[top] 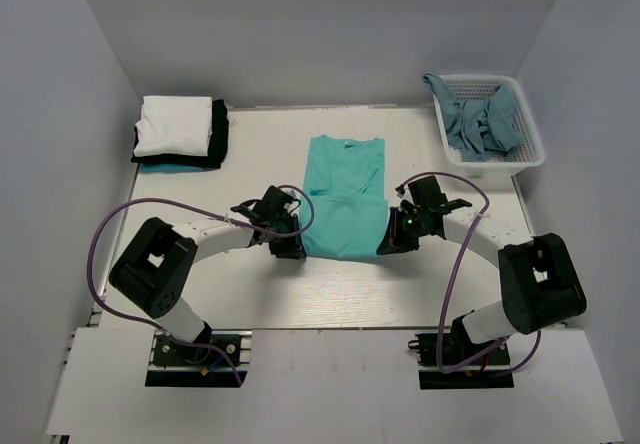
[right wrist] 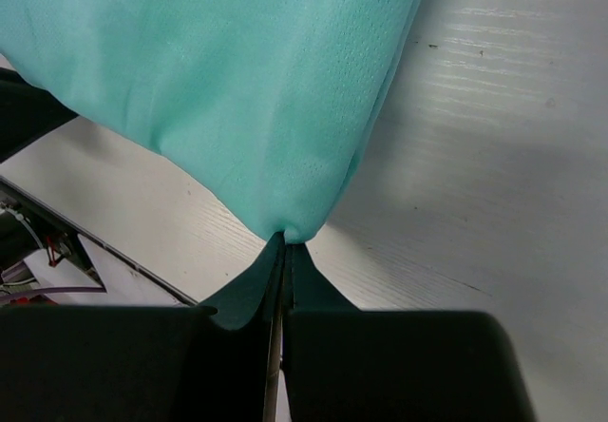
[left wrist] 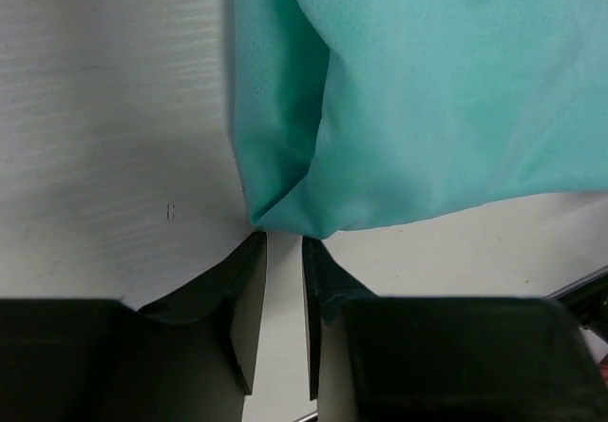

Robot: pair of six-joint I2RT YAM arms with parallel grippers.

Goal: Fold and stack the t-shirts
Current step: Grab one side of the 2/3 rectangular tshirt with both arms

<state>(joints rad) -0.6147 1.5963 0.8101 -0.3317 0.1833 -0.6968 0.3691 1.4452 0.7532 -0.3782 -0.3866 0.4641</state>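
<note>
The turquoise-green t-shirt (top: 345, 194) lies flat mid-table, sleeves folded in, neck label at the far end. My left gripper (top: 291, 248) is at its near left corner. In the left wrist view the left gripper (left wrist: 283, 243) has its jaws a narrow gap apart, and the corner of the shirt (left wrist: 427, 108) lies just at the tips, not pinched. My right gripper (top: 391, 244) is at the near right corner. In the right wrist view the right gripper (right wrist: 288, 243) is shut on the corner of the shirt (right wrist: 237, 89). A folded stack (top: 180, 132) of white, black and teal shirts sits far left.
A white lattice basket (top: 536, 150) stands at the far right with grey-blue cloth (top: 480, 119) heaped in it. Grey walls close in the table on three sides. The table's near edge (top: 330, 326) runs well to the near side of both grippers.
</note>
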